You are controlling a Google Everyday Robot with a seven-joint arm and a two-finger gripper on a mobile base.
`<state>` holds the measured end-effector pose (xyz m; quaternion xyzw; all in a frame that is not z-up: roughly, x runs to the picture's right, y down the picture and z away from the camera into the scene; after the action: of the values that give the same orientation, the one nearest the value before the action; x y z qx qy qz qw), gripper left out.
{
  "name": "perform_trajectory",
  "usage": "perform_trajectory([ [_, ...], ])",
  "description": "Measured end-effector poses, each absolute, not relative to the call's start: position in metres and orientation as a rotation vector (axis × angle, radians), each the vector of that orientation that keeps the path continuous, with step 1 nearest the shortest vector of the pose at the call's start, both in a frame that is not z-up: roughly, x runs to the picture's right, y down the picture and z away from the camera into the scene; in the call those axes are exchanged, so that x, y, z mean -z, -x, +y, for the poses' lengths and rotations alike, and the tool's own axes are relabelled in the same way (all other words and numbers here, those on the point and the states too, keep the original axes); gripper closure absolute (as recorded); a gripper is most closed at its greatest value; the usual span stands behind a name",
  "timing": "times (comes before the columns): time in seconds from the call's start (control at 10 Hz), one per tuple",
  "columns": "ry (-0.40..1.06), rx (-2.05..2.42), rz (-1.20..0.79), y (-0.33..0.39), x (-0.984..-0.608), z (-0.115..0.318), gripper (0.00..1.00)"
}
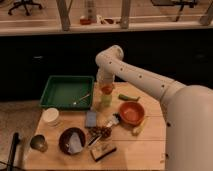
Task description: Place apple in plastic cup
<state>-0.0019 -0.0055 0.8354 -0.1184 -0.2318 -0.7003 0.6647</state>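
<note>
At the near edge of the wooden counter [134, 150] stand a dark metallic cup [38, 142] and a dark bowl [72, 140]; behind them sit a white round container [51, 116], a blue pad [91, 118] and an orange bowl [131, 112]; farther back lies a green tray [67, 92] with a utensil in it; just right of the tray stands the plastic cup [106, 100], upright; the apple [106, 90] sits at the cup's mouth, touching its rim; the end effector [105, 86] points down directly above, closed on the apple; the white arm [135, 75] bends up and over from the right.
</note>
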Motion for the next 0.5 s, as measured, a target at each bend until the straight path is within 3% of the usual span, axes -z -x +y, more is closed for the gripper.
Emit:
perform_trajectory([
  [0.3,0.273,1.577,-0.532,0.0011,-0.8373,-0.0046,0.99],
  [0.5,0.274,1.575,-0.541,0.0017,-0.8378,-0.0054,0.8],
])
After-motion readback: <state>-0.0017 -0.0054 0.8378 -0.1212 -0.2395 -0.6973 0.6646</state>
